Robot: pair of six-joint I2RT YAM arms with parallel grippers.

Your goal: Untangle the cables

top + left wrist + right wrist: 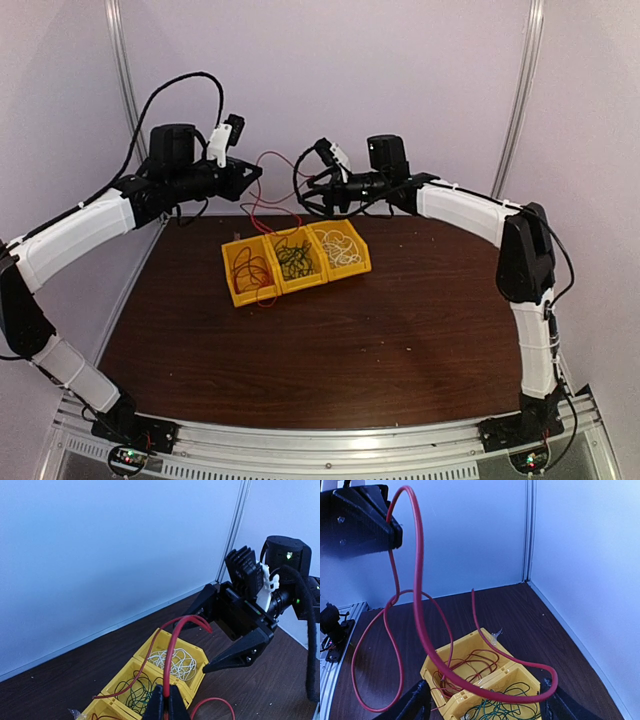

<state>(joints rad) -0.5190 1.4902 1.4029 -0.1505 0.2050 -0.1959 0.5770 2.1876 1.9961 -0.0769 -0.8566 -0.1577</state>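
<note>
Left end effector (165, 701) is clamped tight on a red cable (172, 650), up in the air over the back of the table (400, 330). From the pinch the cable arcs up and over, then drops in big loose loops toward the row of three yellow bins (300, 287). The right end effector (486, 702) sits just across from the left one with its jaws spread wide. On my right wrist feed, one low bend of that red cable sweeps across the gap between the fingers and close by the right-hand one, but nothing is gripping it. I can't tell whether it touches the finger. The other cables are sorted by colour in the bins: a red bundle (250, 268) in the left bin, a dark green bundle (296, 258) in the middle and a white bundle (340, 246) on the right. The lifted red cable trails down around the red bin, though I can't tell exactly where it ends.
</note>
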